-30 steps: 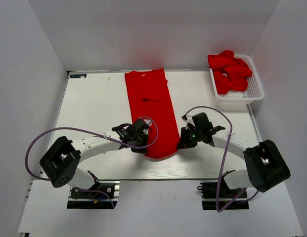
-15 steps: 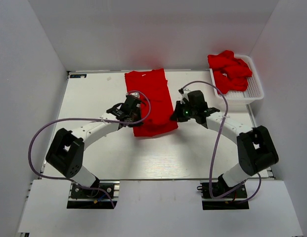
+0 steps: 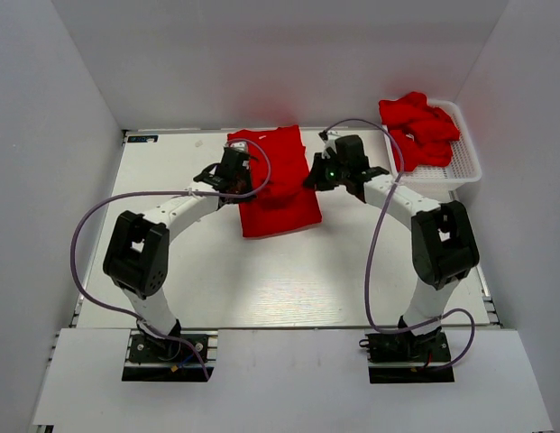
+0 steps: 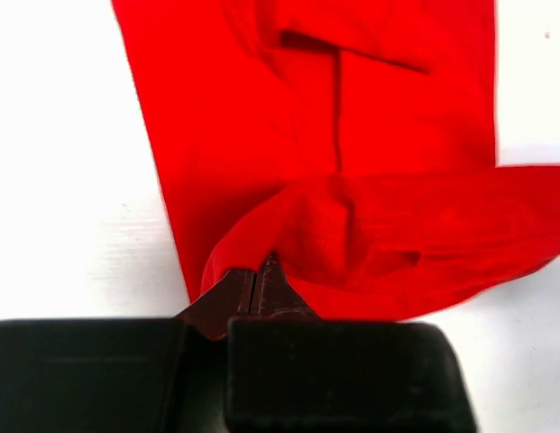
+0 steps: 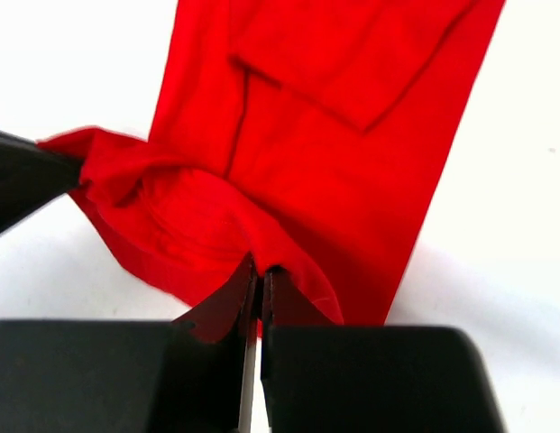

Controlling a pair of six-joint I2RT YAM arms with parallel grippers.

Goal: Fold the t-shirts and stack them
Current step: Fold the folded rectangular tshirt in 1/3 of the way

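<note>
A red t-shirt (image 3: 276, 185) lies as a long narrow strip at the table's far middle, its near end lifted and carried back over itself. My left gripper (image 3: 238, 179) is shut on the shirt's left hem corner (image 4: 261, 262). My right gripper (image 3: 314, 177) is shut on the right hem corner (image 5: 257, 266). Both hold the hem above the flat part of the shirt (image 4: 334, 117), which also shows in the right wrist view (image 5: 334, 108). More red t-shirts (image 3: 419, 126) lie crumpled in the basket.
A white mesh basket (image 3: 460, 167) stands at the table's far right corner. The white table (image 3: 289, 271) is walled by white panels at the left, back and right. Purple cables loop from both arms over the table.
Both grippers have carried the shirt's near hem from near the table's front edge back toward the far end, folding the strip over itself. Both arms are now stretched far out.
</note>
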